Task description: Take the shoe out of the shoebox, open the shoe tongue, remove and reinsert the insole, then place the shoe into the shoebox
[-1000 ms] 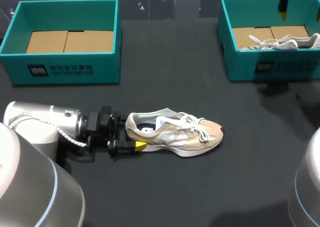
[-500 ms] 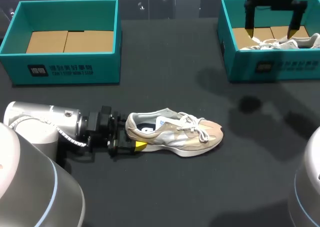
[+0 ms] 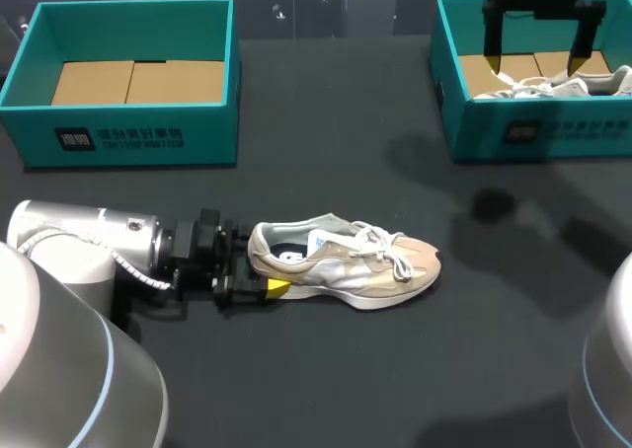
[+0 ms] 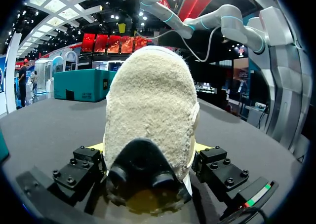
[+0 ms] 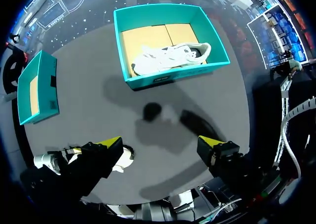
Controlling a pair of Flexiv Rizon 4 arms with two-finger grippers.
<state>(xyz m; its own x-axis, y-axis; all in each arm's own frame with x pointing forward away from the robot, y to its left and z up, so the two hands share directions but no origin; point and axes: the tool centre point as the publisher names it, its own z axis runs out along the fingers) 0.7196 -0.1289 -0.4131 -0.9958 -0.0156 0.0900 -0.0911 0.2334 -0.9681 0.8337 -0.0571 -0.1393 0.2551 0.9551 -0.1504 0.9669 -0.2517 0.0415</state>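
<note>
Left gripper (image 4: 149,147): fingers pressed in from both sides on the heel of the beige shoe (image 3: 346,265); one yellow tip visible beside the sole in the head view, slivers of yellow at either side of the heel in the left wrist view. Left arm (image 3: 89,246): lying low along the table, entering from lower left.

Beige shoe: on its sole at centre frame, toe toward the right, laces tied, insole seemingly seated, out of both boxes.

Right gripper (image 3: 538,48): fingers spread wide, pinching nothing, hanging at upper right high over the table in front of the right shoebox (image 3: 533,132).

Change: a second ago only a tip of the right gripper at the top edge; half a second ago moved into full view in front of the box; no further shift since. Left gripper and beige shoe unmoved throughout. Judged meaning: heel steadied for the tongue and insole work, right gripper not yet brought across to it.

White shoe (image 3: 558,83): lying inside the right shoebox on a cardboard liner.

Left shoebox (image 3: 128,137): teal, upper left, well apart from the shoe, cardboard liner only.

Table (image 3: 326,369): dark matte, arm shadows right of centre.
</note>
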